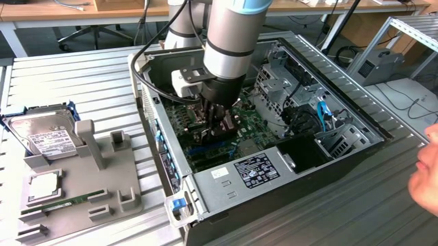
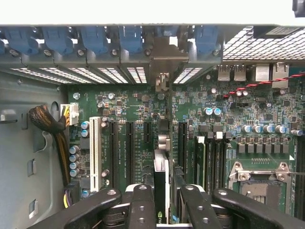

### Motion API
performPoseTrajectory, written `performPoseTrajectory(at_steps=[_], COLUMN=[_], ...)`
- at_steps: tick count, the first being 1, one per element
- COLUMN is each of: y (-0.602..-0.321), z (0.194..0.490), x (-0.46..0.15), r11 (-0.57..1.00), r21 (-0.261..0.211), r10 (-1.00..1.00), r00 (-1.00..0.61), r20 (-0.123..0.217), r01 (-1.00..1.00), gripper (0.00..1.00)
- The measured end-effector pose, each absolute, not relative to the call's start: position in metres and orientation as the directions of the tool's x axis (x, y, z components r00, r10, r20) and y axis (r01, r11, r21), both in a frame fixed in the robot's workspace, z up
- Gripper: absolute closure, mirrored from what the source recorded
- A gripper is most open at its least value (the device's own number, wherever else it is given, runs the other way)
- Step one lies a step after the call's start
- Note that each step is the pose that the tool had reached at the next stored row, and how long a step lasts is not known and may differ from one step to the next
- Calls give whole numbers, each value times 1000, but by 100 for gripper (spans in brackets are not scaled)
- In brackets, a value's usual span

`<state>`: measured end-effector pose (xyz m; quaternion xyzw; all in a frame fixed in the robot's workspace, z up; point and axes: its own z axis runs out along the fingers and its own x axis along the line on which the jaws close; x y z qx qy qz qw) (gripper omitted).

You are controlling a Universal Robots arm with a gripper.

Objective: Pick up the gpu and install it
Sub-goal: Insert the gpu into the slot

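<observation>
My gripper (image 1: pixel 213 125) reaches down into the open computer case (image 1: pixel 294 177), over the green motherboard (image 1: pixel 250 123). It is shut on the gpu (image 2: pixel 160 179), a thin black card seen edge-on between my two black fingers (image 2: pixel 142 205). The card stands upright along an expansion slot in the middle of the motherboard (image 2: pixel 138 109). Its silver end bracket (image 2: pixel 163 59) lies against the row of rear slot openings with blue latches. In the exterior view the card (image 1: pixel 224 129) shows as a dark slab under the wrist; whether it is fully seated I cannot tell.
A grey parts holder (image 1: pixel 89 174) at the exterior view's left carries a silver hard drive (image 1: pixel 44 136), a green RAM stick (image 1: pixel 65 201) and a chip. Part of a person's face (image 1: pixel 427 174) is at the exterior view's right edge. Drive cages and cables crowd the case's far side.
</observation>
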<state>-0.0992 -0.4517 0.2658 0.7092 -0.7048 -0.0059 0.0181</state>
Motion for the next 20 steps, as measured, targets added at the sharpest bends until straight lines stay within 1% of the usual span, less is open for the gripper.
performPoseTrajectory(at_steps=[20], y=[-447], z=[258], x=[-99], r11=[-6], r21=[34], r10=[-1000], r00=[7], r20=[19], r01=[-999], gripper=[74])
